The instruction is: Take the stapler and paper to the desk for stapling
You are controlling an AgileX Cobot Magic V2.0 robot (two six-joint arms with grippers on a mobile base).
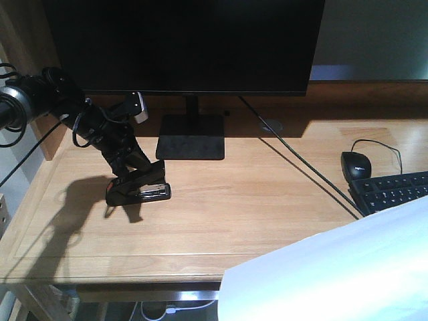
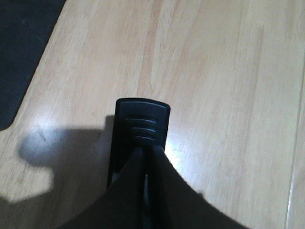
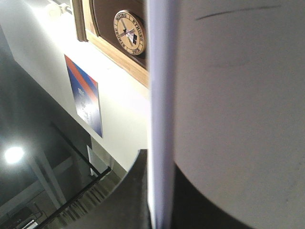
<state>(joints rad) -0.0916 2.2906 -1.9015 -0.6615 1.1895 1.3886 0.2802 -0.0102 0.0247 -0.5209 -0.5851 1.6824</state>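
high over desk point(image 1: 234, 214), wrists close-up

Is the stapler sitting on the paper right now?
No, the stapler is over bare desk wood, far from the paper at the front right.

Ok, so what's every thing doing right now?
stapler, pinched in the left fingers, down low at the desk.
paper, held up off the desk, clamped in the right fingers.
monitor, screen dark.
mouse, lying untouched on the desk.
keyboard, partly hidden behind the paper.
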